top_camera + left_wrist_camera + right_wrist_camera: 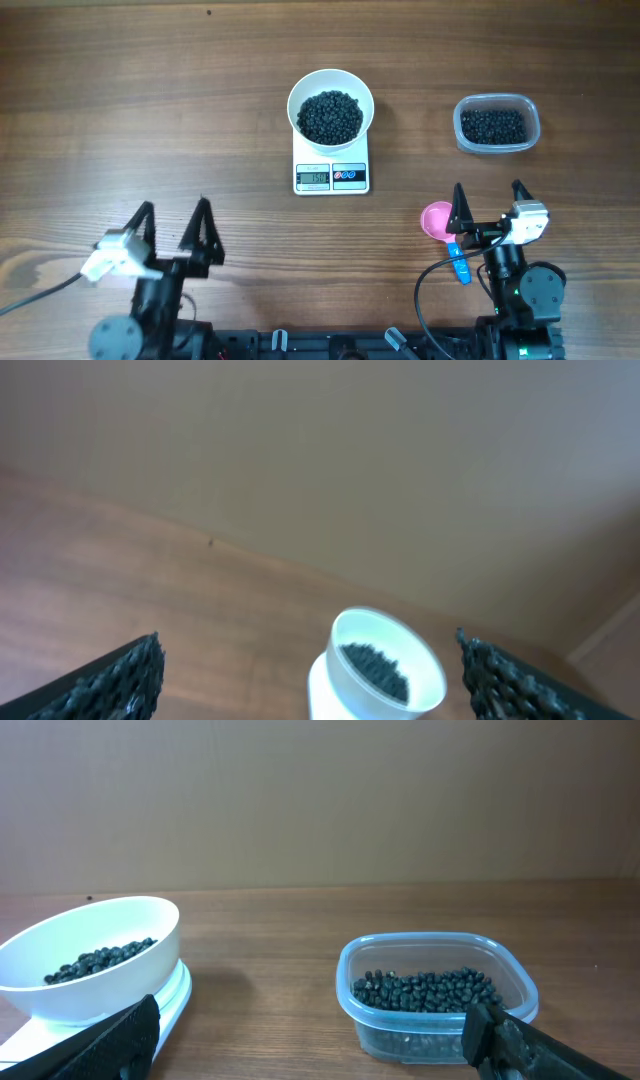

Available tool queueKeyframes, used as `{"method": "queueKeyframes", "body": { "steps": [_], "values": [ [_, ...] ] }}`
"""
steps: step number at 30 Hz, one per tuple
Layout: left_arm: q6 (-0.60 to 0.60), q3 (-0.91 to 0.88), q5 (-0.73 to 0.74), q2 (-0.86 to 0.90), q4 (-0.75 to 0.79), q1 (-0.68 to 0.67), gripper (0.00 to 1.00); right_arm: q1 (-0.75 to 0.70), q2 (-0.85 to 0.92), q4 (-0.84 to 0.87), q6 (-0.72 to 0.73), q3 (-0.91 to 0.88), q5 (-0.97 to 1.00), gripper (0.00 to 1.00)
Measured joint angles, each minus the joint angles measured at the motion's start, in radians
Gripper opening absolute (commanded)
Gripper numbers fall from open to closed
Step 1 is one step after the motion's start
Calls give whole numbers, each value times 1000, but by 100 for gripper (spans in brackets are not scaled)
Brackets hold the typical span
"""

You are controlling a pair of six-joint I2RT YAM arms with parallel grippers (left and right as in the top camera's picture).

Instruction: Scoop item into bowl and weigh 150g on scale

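The white bowl (331, 108) stands on the white scale (331, 172) at the table's middle and holds a dark pile of the item (331, 116). More black beans (494, 126) fill a clear plastic tub (497, 123) to the right. My left gripper (176, 217) hovers open near the front left, empty, with the bowl (384, 678) ahead between its fingers. My right gripper (488, 194) is open and empty at the front right, facing the tub (437, 998) and the bowl (90, 958) on the scale (168, 1003).
A pink scoop (437, 220) with a blue handle (458, 263) lies on the table just left of my right gripper. Bare wooden tabletop (150, 100) spreads to the left and behind the bowl.
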Motion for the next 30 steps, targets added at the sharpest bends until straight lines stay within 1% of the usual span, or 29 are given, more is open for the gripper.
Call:
{"method": "queueKeyframes", "body": {
  "steps": [3,5,7,9,16,19,22,25,30],
  "values": [
    [4,-132,-5,0,158,0,100,0,0,0,0,0,0,100],
    [5,-203,-7,1,222,0,100,0,0,0,0,0,0,100],
    [5,-268,-7,1,241,0,100,0,0,0,0,0,0,100],
    [21,-291,-7,1,254,0,100,0,0,0,0,0,0,100],
    [50,-430,-7,0,439,0,100,0,0,0,0,0,0,100],
    [102,-442,-6,0,432,7,100,0,0,0,0,0,0,100],
    [140,-442,24,1,369,75,100,0,0,0,0,0,0,100],
    [147,-443,54,1,362,107,100,0,0,0,0,0,0,100],
    [147,-443,74,1,363,107,100,0,0,0,0,0,0,100]
  ]
}}
